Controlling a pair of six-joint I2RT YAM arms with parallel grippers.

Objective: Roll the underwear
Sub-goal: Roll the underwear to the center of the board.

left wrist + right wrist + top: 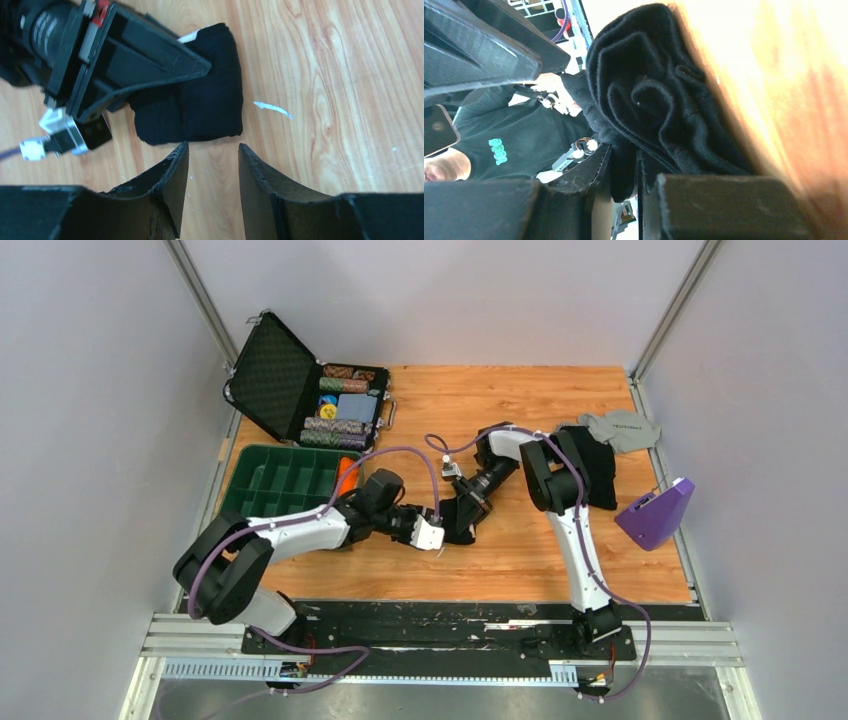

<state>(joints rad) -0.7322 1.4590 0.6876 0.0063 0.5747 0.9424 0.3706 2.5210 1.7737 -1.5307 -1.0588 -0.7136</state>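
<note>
The underwear (pixel 644 100) is a thick black spiral roll with a white edge (pixel 190 36). The right hand (pixel 624 170) pinches it; the left hand (pixel 212 150) is apart.

Wooden bench (pixel 520 565) carries rolled black underwear (pixel 462 523). Left of it: green divided tray (pixel 285 478); beyond-left, open poker-chip case (pixel 300 390). Right of it: black cloth (pixel 601 472), grey garment (pixel 622 428), purple object (pixel 656 516).

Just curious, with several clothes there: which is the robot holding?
The rolled black underwear mid-table, pinched in the jaws of the right gripper; the grey garment and other black cloth lie far right.
</note>
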